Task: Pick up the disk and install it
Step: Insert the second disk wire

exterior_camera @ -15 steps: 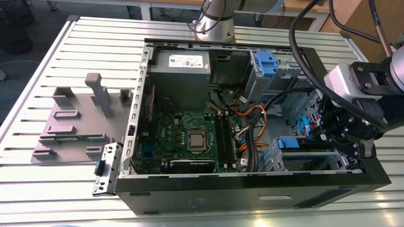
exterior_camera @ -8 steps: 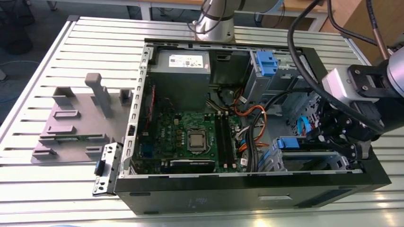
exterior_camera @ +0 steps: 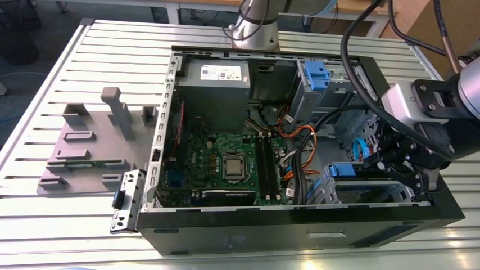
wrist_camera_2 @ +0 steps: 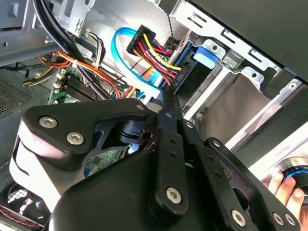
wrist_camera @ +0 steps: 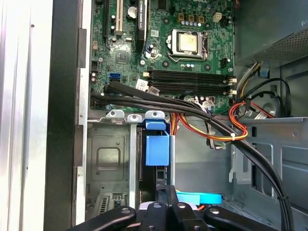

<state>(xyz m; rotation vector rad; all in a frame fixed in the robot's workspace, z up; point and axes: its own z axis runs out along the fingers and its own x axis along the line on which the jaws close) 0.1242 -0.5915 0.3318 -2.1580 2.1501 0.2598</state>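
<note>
The disk (wrist_camera: pixel 156 174) stands edge-on in a slot of the metal drive bay (wrist_camera: pixel 108 159), a blue plastic tab (wrist_camera: pixel 157 148) at its end. In the second wrist view the disk (wrist_camera_2: pixel 191 83) shows as a dark slab under the blue tab (wrist_camera_2: pixel 208 53), with a plug of coloured wires (wrist_camera_2: pixel 144 41) beside it. My gripper (wrist_camera: pixel 165 191) hangs just over the disk's edge with its black fingers closed together and nothing seen between them. The exterior view has the gripper (exterior_camera: pixel 392 169) over the bay at the case's right, close to the disk (exterior_camera: pixel 367 179).
The open computer case (exterior_camera: pixel 300 225) holds a motherboard (exterior_camera: pixel 225 163), a grey power-supply box (exterior_camera: pixel 216 76) and thick black cables (wrist_camera: pixel 192 113) crossing near the bay. A second blue bracket (exterior_camera: pixel 315 76) sits farther back. A grey fixture (exterior_camera: pixel 90 146) lies on the exterior view's left. A person's hand (wrist_camera_2: pixel 284 185) shows.
</note>
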